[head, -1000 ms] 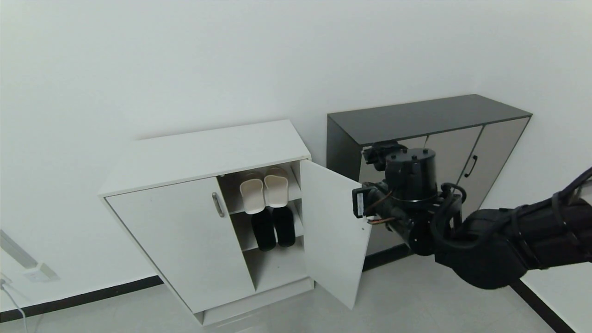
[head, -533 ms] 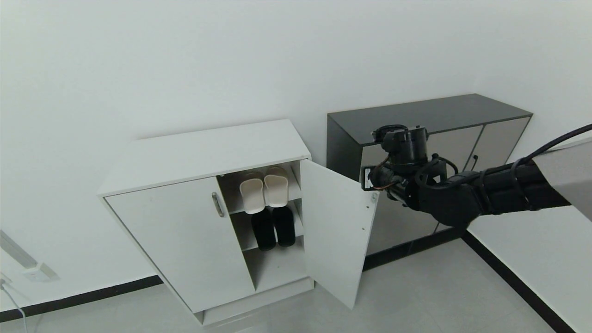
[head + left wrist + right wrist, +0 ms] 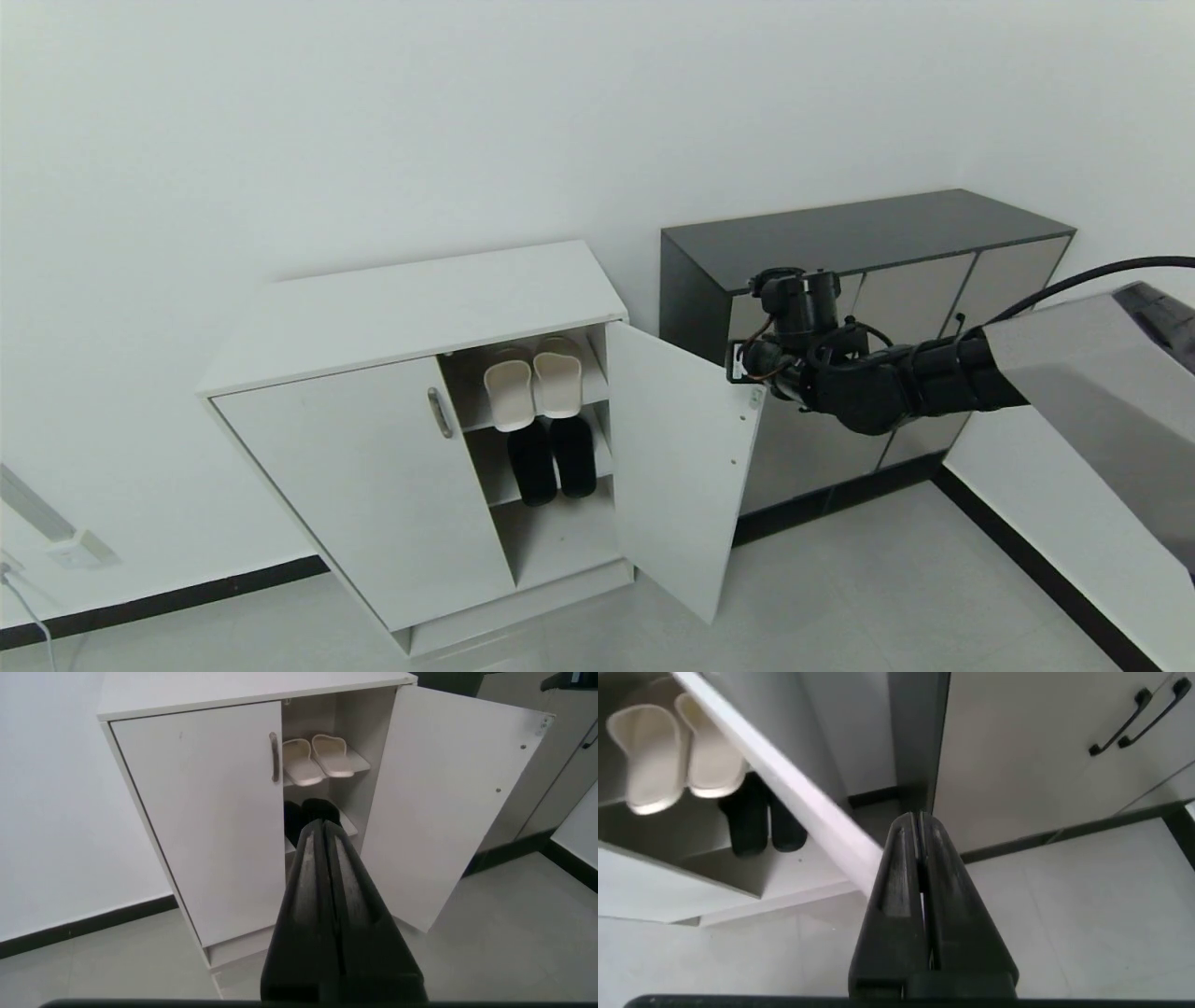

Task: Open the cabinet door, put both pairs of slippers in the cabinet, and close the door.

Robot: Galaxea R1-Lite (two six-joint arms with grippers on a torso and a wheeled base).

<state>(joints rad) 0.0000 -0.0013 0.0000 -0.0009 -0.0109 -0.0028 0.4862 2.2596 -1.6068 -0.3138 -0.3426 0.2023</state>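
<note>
- A white cabinet [image 3: 411, 308] with flat, smooth panels is standing against a plain wall. Its left door is sitting closed, carrying a slim metal handle [image 3: 439, 413].
- Its right door [image 3: 677, 467] is hanging wide open, a flat white slab with small handle screws near the free edge of its inner face.
- Rounded cream slippers [image 3: 534, 385] are lying side by side on the upper shelf, with matte black slippers [image 3: 553, 457] directly beneath on the middle shelf.
- The right pincer [image 3: 738, 369] is hovering just beside the open door's top outer corner. Its two black fingers are pressing together, gripping nothing.
- The left pincer [image 3: 322, 831] is hanging in front of the cabinet, well apart from it, fingers likewise pressed together and empty.
- A dark grey cabinet [image 3: 840, 233] with pale doors is standing just to the right.
- Compared with a second ago, the right arm has been stretching farther out and away from the head camera, towards the door's corner. The door and slippers are lying unchanged.
</note>
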